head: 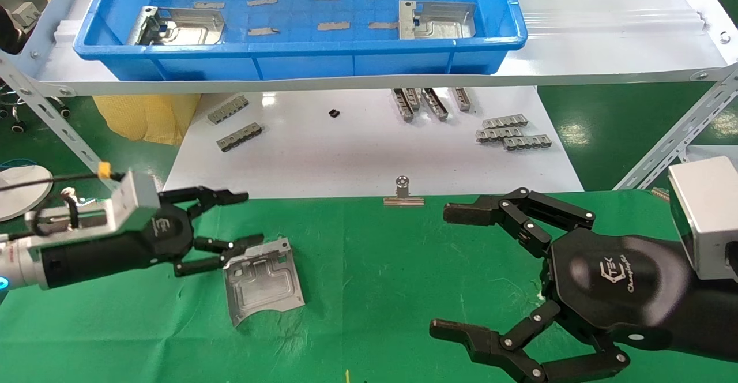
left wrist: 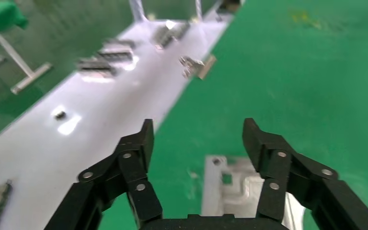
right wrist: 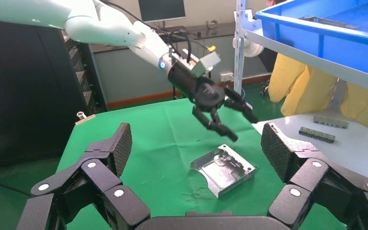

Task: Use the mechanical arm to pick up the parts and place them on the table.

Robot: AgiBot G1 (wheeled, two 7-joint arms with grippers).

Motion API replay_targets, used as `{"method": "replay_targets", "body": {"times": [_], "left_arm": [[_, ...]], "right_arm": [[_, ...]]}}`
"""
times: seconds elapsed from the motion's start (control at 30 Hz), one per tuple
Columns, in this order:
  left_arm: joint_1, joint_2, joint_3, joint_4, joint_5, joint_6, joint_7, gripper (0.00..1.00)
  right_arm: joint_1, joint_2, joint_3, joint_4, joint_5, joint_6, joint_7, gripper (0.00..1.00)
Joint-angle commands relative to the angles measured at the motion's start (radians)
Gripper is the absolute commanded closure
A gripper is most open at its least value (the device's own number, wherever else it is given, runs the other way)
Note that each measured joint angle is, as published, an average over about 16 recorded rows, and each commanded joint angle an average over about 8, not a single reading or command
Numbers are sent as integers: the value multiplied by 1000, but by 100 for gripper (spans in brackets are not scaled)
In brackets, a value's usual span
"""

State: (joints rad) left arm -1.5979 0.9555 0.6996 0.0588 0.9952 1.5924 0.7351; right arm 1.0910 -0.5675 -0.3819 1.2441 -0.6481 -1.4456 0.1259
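Head view shows me one silver part (head: 263, 281) lying flat on the green table (head: 375, 290), toward my left side, its curved edge turned toward the robot. My left pincer (head: 230, 227) hangs just above that part's far left corner with its fingers about half open and nothing between them; from this angle I cannot tell whether the lower fingertip touches the metal. Through the left wrist view the same part (left wrist: 230, 187) sits below the open fingers (left wrist: 134, 158), and the right wrist view shows the left pincer (right wrist: 230, 122) raised clear above the part (right wrist: 224, 169), so I read it as not gripping.

Two more parts remain in the blue tray (head: 300, 57) on the raised shelf: one (head: 176, 25) at its left end, another (head: 436, 19) toward its right.

My right pincer (head: 455, 273) is held over the table's right side, well apart from the part, fingers fully spread and empty.

Beyond the green cloth is a white sheet (head: 369, 152) carrying small grey toothed strips (head: 513, 132). A metal binder clip (head: 403, 192) sits where the white sheet meets the table.
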Motion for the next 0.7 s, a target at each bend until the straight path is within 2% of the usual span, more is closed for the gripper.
{"method": "replay_targets", "body": {"times": [0.03,0.4,0.7], "left_arm": [[13,-5,-19,-3,-22,5,-44,0],[19,-9,-22,-18,-25,5,-50,0],[79,-49,-70,-178,-54,-7,-154,0]], "right_arm": [[0,0,0,0,0,0,0,0],[0,0,0,0,0,0,0,0],[0,0,0,0,0,0,0,0]]}}
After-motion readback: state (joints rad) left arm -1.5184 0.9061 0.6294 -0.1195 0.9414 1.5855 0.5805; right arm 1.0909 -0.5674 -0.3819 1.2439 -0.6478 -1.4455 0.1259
